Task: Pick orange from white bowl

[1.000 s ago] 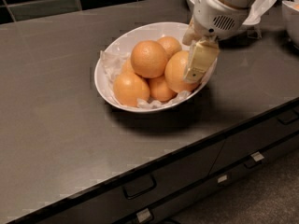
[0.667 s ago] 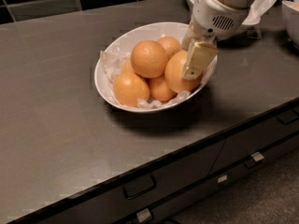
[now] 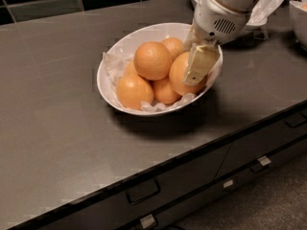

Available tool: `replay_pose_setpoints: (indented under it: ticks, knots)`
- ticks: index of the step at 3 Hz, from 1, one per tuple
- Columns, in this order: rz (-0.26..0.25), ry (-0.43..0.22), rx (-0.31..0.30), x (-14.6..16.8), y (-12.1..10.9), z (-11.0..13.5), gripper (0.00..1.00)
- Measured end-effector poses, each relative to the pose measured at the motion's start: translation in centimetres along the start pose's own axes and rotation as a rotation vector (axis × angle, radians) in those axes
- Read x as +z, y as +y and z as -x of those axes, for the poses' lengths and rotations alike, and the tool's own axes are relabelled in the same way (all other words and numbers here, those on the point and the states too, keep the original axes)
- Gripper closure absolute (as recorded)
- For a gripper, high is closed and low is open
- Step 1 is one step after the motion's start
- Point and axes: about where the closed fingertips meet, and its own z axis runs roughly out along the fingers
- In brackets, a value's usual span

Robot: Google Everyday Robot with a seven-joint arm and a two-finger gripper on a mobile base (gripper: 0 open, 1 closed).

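One pincer over the orange in white bowl, orange partly covered, grip impossible to tell.

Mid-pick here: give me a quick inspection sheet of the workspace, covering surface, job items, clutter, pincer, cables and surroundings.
Surface: dark grey countertop, no spills seen.
Job's things: white bowl, paper-lined, upright mid-counter; target orange lies at its right side among other oranges.
Clutter: second white bowl at the right edge; crumpled white paper behind the arm.
Pincer: pincer is above the white bowl, over the target orange.
Cables: nothing seen.
Surroundings: dark tiled wall behind; drawers below the counter edge.
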Motion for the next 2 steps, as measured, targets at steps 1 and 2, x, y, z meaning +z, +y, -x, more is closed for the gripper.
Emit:
replay_pose_setpoints:
  ticks: [1,2]
  knots:
    - [0.021,-0.019,-0.005,0.39,0.19,0.25,0.38]
    - [0.042,-0.031,-0.008,0.9,0.19,0.39,0.37]
